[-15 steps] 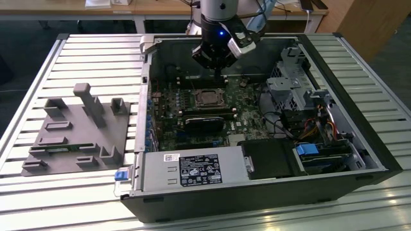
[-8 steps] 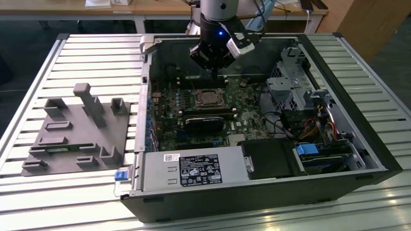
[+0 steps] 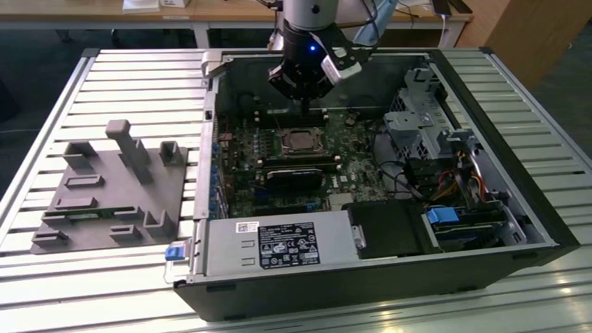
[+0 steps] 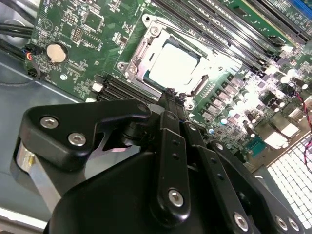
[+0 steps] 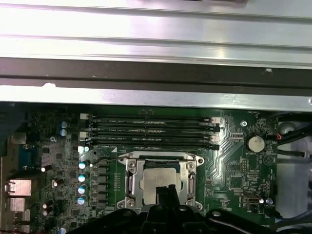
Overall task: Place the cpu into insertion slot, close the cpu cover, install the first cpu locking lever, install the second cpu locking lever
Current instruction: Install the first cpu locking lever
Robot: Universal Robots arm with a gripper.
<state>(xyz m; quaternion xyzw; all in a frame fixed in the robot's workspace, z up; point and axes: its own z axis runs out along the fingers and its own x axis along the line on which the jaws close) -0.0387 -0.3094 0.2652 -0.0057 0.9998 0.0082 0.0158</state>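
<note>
The cpu (image 5: 157,176) lies flat in the insertion slot (image 5: 192,161) on the green motherboard, its silver top showing (image 4: 173,63). The silver cpu cover (image 5: 131,178) sits down around the chip as a frame (image 4: 210,62). A thin wire locking lever (image 5: 108,158) runs along one side of the slot and juts out past its corner. My gripper (image 3: 306,104) hangs a little above the board beside the slot, at the case's back wall. In both wrist views its black fingertips (image 5: 165,191) are pressed together with nothing between them, the tip (image 4: 169,92) just at the chip's edge.
The open computer case (image 3: 213,139) lies on a slatted metal table. Long black memory slots (image 5: 151,130) run beside the socket. A power supply (image 3: 277,243), drive cage (image 3: 416,132) and cables (image 3: 453,180) fill the exterior view's right and front. A grey fixture (image 3: 111,187) stands at the exterior view's left.
</note>
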